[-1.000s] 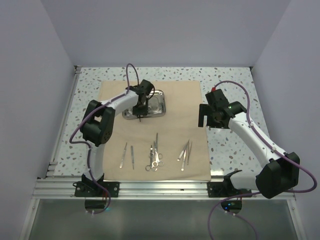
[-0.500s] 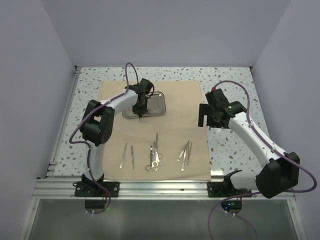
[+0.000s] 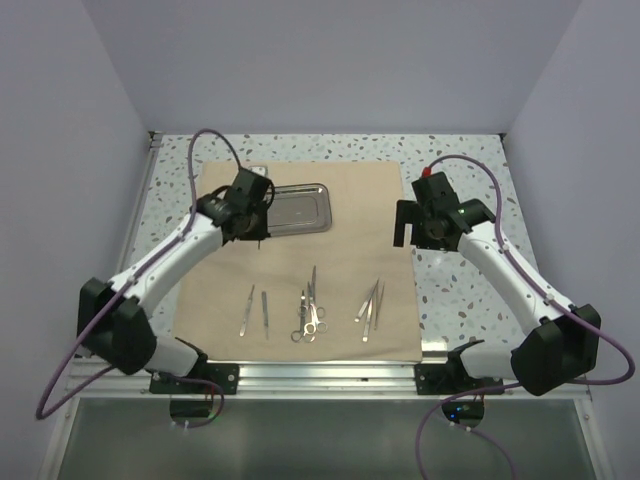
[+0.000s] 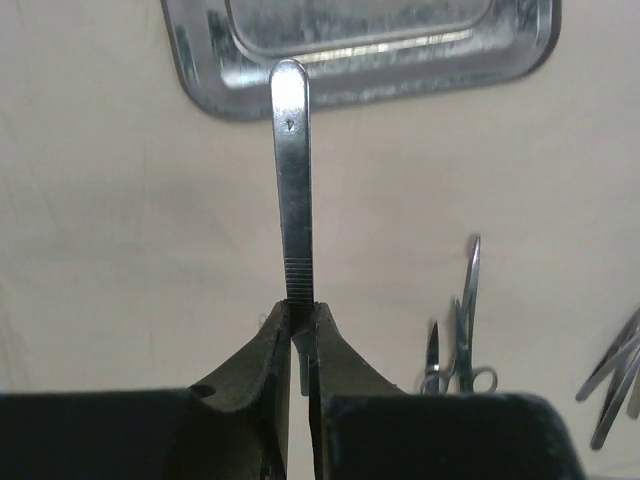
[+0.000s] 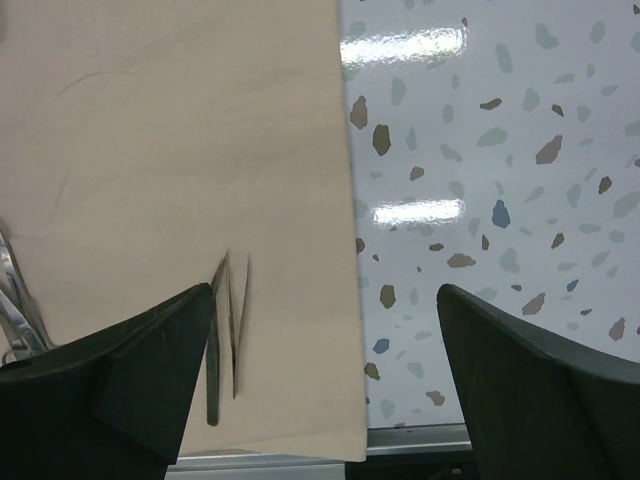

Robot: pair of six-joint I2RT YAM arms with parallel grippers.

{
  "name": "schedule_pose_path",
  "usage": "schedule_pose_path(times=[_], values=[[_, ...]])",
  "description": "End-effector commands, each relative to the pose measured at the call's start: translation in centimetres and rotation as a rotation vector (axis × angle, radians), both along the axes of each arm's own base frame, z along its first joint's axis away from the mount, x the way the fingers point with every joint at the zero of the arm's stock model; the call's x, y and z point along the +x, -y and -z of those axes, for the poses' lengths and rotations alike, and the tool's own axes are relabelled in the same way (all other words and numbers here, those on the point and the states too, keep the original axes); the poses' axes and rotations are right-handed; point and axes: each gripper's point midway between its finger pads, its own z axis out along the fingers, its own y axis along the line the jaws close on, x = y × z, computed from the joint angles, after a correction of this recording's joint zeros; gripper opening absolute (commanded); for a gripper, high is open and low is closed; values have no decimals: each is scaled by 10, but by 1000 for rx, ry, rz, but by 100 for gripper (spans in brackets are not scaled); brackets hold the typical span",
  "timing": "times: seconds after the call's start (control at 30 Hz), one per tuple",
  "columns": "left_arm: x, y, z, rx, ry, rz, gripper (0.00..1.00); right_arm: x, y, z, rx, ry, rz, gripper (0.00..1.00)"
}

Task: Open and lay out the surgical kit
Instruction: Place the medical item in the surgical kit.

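The tan cloth (image 3: 340,250) lies spread flat on the table. The steel tray (image 3: 322,208) sits at its far left and looks empty. My left gripper (image 3: 257,235) hovers just near-left of the tray, shut on a flat silver instrument handle (image 4: 292,180) that points toward the tray (image 4: 200,70). Two thin instruments (image 3: 257,311), ring-handled scissors (image 3: 309,312) and tweezers (image 3: 369,304) lie in a row on the near half of the cloth. My right gripper (image 3: 420,238) is open and empty over the cloth's right edge (image 5: 345,250), with the tweezers (image 5: 228,330) by its left finger.
Speckled tabletop (image 5: 480,150) surrounds the cloth. A metal rail (image 3: 300,372) runs along the near edge. Grey walls close in the left, right and back sides. The scissors (image 4: 465,310) lie to the right of my left gripper.
My left arm has swung out to the left and lifted its gripper off the tray, with the silver handle in it. The tray has settled flat. The right arm has barely moved.
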Motion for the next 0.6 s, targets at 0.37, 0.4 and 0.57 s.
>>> schedule_pose_path(times=[0.37, 0.4, 0.57], values=[[-168, -14, 93, -131, -226, -80, 0, 1, -13, 7, 76, 0, -24, 98], [-169, -14, 96, -126, -229, -80, 0, -1, -14, 7, 77, -3, -25, 98], [-171, -16, 100, -117, -244, -86, 41, -3, -15, 7, 93, -4, -20, 98]])
